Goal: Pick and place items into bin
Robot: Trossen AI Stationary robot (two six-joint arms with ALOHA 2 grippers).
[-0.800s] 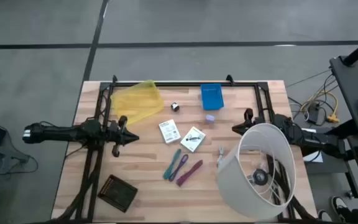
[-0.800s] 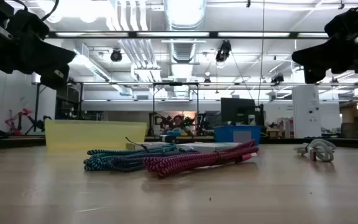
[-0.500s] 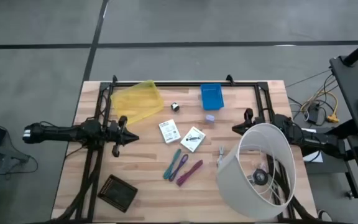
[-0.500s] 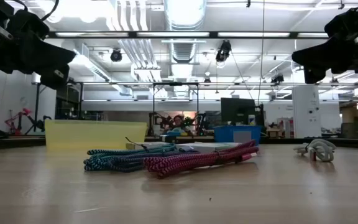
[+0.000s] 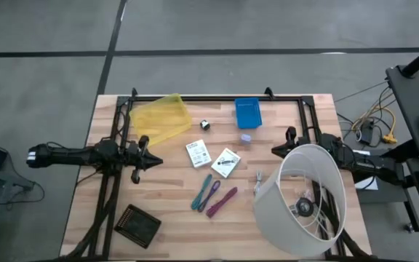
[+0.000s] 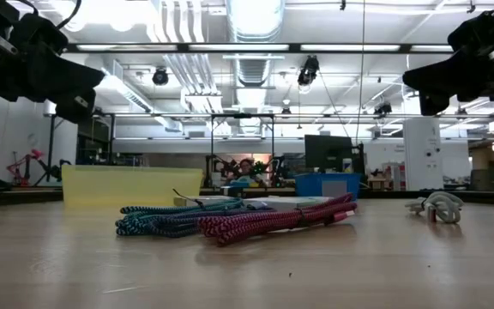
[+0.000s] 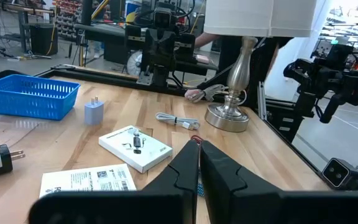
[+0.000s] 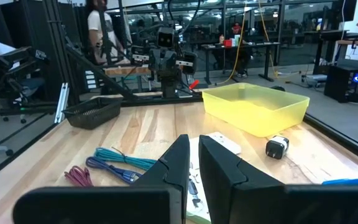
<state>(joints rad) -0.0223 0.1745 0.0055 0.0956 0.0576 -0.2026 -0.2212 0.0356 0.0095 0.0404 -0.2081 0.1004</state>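
The loose items lie mid-table: two white packets (image 5: pixel 198 153) (image 5: pixel 225 162), a teal coiled cord (image 5: pixel 203 191), a purple one (image 5: pixel 213 191), a magenta one (image 5: pixel 222 201), a white cord (image 5: pixel 259 178), a small black-and-white cube (image 5: pixel 205 125) and a lavender plug (image 5: pixel 246 137). A yellow bin (image 5: pixel 162 118) and a blue basket (image 5: pixel 247 113) stand at the far side. My left gripper (image 5: pixel 155 161) hovers shut left of the packets. My right gripper (image 5: pixel 276 151) hovers shut to their right. Both hang high over the table in the low view.
A big white lampshade (image 5: pixel 308 200) covers the near right corner, its metal base (image 7: pixel 229 115) on the table. A black mesh basket (image 5: pixel 138 224) lies near left. A black frame rail (image 5: pixel 195 98) runs along the far edge. A person (image 8: pixel 98 28) stands in the room beyond the table.
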